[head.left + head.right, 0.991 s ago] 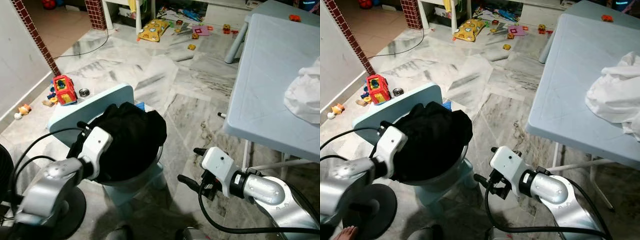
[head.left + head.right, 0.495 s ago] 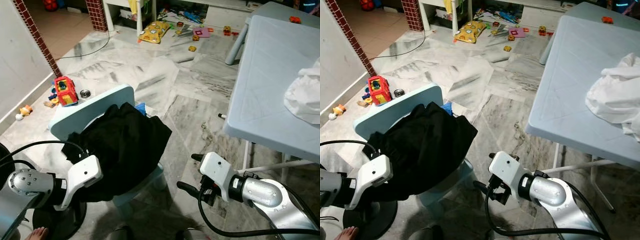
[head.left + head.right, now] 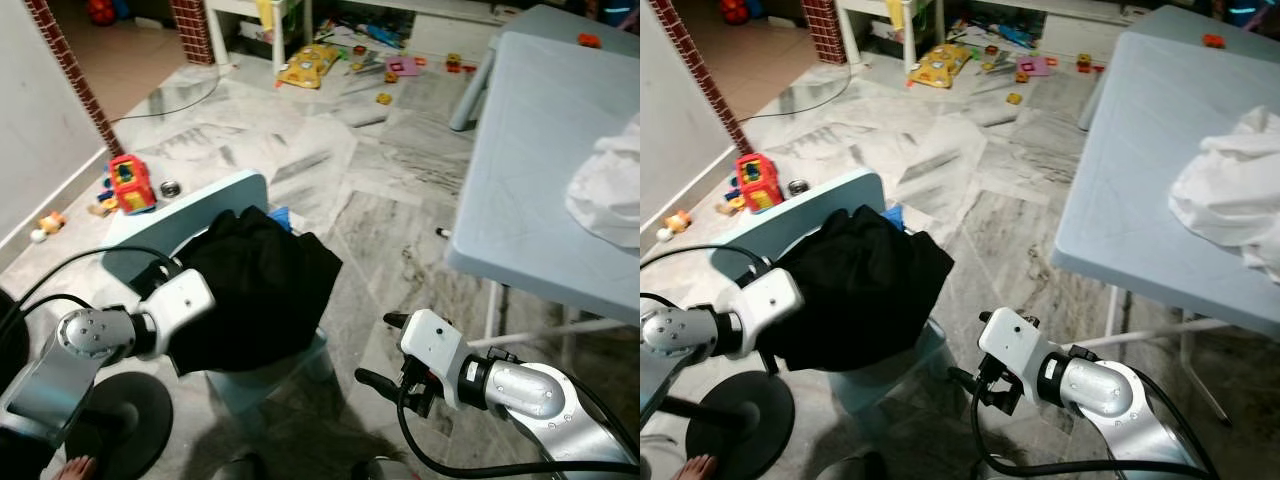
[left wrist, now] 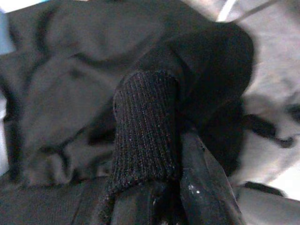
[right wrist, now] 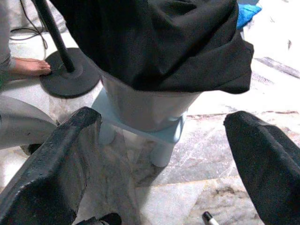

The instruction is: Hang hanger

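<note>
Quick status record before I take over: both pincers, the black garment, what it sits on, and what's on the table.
left pincer: shut on a ribbed edge of the black garment
right pincer: open, above table height beside the chair
garment: heaped in a grey bucket on the light blue chair
table: holds a crumpled white cloth
hanger: none that I can make out
</note>
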Tool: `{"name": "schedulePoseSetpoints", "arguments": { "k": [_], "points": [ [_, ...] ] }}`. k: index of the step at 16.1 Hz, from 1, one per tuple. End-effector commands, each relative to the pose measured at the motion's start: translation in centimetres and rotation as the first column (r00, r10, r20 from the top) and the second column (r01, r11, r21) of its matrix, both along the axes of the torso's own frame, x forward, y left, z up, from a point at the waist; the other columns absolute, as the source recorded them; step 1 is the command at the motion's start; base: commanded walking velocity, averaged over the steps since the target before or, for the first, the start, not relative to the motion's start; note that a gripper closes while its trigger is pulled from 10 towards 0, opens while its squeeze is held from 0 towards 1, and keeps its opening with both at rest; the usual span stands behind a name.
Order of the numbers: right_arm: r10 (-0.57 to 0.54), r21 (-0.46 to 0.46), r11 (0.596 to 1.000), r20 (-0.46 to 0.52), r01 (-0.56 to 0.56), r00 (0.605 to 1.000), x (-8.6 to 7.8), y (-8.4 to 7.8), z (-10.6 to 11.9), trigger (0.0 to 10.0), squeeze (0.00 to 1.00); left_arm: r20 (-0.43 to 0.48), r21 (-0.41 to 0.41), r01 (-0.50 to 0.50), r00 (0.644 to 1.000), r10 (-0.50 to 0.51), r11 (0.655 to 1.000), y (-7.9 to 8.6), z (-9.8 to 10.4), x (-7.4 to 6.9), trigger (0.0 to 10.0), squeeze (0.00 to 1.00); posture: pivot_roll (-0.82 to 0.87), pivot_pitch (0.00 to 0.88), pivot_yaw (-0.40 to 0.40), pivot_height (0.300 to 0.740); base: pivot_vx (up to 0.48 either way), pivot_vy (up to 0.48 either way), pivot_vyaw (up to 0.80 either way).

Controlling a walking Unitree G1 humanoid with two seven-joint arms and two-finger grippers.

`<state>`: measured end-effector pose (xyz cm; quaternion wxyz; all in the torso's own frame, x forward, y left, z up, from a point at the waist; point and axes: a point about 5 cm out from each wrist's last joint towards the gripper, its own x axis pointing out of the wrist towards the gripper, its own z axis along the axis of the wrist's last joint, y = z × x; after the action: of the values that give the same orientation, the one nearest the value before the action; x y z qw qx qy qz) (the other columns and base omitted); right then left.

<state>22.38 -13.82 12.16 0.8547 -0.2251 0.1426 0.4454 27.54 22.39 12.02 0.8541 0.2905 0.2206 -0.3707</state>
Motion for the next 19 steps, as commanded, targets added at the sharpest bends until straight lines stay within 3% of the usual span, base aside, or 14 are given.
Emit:
{"name": "schedulePoseSetpoints", "arguments": {
  "k": [1, 3, 5, 6, 7, 8, 9, 10, 11, 12, 13, 15, 16, 19],
  "points": [
    [0.006, -0.004, 1.0, -0.004, -0.006, 1.0, -0.2, 0.0, -0.2, 10.0, 0.0, -0.002, 0.017, -0.083, 0.997, 0.083, 0.996, 1.0, -0.7, 0.1, 0.0, 0.0, -0.19, 0.155, -0.001, 0.74, 0.0, 0.0, 0.0],
    [0.001, -0.005, 1.0, -0.006, -0.001, 1.0, -0.3, -0.1, -0.3, 10.0, 0.0, -0.069, 0.037, -0.209, 0.975, 0.211, 0.977, 2.4, -2.7, -0.2, 0.0, 0.0, -0.19, 0.155, 0.0, 0.74, 0.0, 0.0, 0.0],
    [-0.001, -0.007, 1.0, -0.006, 0.001, 1.0, -0.3, -0.1, -0.4, 10.0, 0.0, -0.083, -0.015, -0.368, 0.927, 0.366, 0.93, 3.2, -4.5, -0.2, 0.0, 0.0, -0.19, 0.157, 0.0, 0.74, 0.0, 0.0, 0.0],
    [-0.001, -0.008, 1.0, -0.006, 0.001, 1.0, -0.3, -0.1, -0.4, 10.0, 0.0, -0.115, -0.101, -0.477, 0.878, 0.466, 0.873, 3.3, -5.2, -0.1, 2.6, 0.0, -0.19, 0.156, 0.0, 0.74, 0.0, 0.0, 0.0],
    [-0.001, -0.01, 1.0, -0.004, 0.001, 1.0, -0.3, -0.1, -0.5, 10.0, 0.0, -0.165, -0.185, -0.594, 0.804, 0.571, 0.783, 3.2, -5.9, -0.1, 7.7, 0.0, -0.19, 0.157, 0.0, 0.74, 0.0, 0.0, 0.0],
    [0.001, -0.013, 1.0, -0.001, -0.001, 1.0, -0.3, -0.1, -0.5, 10.0, 0.0, -0.311, -0.341, -0.732, 0.68, 0.664, 0.59, 2.4, -6.7, -0.1, 10.0, 0.0, -0.19, 0.158, -0.004, 0.74, 0.0, 0.0, 0.0],
    [0.002, -0.015, 1.0, 0.0, -0.002, 1.0, -0.2, 0.0, -0.5, 10.0, 0.0, -0.354, -0.374, -0.777, 0.624, 0.697, 0.506, 2.2, -6.9, 0.0, 10.0, 0.0, -0.19, 0.158, -0.005, 0.74, 0.0, 0.0, 0.0],
    [0.003, -0.017, 1.0, 0.002, -0.003, 1.0, -0.2, 0.0, -0.5, 10.0, 0.0, -0.378, -0.383, -0.809, 0.578, 0.723, 0.446, 2.1, -7.1, 0.2, 10.0, 0.0, -0.18, 0.157, -0.007, 0.74, 0.0, 0.0, 0.0],
    [0.003, -0.018, 1.0, 0.003, -0.003, 1.0, -0.2, 0.0, -0.6, 10.0, 0.0, -0.388, -0.42, -0.829, 0.533, 0.752, 0.37, 2.0, -6.9, 0.6, 10.0, 0.37, -0.18, 0.155, -0.008, 0.74, 0.0, 0.0, 0.0],
    [0.003, -0.018, 1.0, 0.005, -0.003, 1.0, -0.2, 0.0, -0.6, 10.0, 0.0, -0.396, -0.433, -0.843, 0.496, 0.772, 0.32, 2.0, -6.8, 0.8, 10.0, 1.0, -0.18, 0.155, -0.008, 0.74, 0.0, 0.0, 0.0],
    [0.003, -0.019, 1.0, 0.008, -0.003, 1.0, -0.1, 0.0, -0.6, 10.0, 0.0, -0.415, -0.443, -0.861, 0.443, 0.795, 0.248, 2.0, -6.7, 1.2, 10.0, 1.0, -0.18, 0.153, -0.007, 0.74, 0.0, 0.0, 0.0],
    [-0.006, -0.02, 1.0, 0.019, 0.006, 1.0, 0.0, 0.1, -0.6, 10.0, 0.0, -0.45, -0.427, -0.886, 0.382, 0.807, 0.181, 0.6, -5.6, 1.9, 10.0, 1.0, -0.18, 0.152, -0.004, 0.74, 0.0, 0.0, 0.0],
    [-0.008, -0.02, 1.0, 0.019, 0.008, 1.0, 0.0, 0.1, -0.6, 10.0, 0.0, -0.475, -0.455, -0.883, 0.348, 0.808, 0.113, -0.1, -4.8, 2.2, 10.0, 1.0, -0.18, 0.151, -0.003, 0.74, 0.0, 0.0, 0.0],
    [-0.005, -0.021, 1.0, 0.019, 0.005, 1.0, 0.0, 0.1, -0.6, 10.0, 0.0, -0.526, -0.488, -0.871, 0.337, 0.781, 0.048, -2.2, -3.8, 2.0, 10.0, 1.0, -0.17, 0.148, -0.002, 0.74, 0.0, 0.0, 0.0]
  ]
}}
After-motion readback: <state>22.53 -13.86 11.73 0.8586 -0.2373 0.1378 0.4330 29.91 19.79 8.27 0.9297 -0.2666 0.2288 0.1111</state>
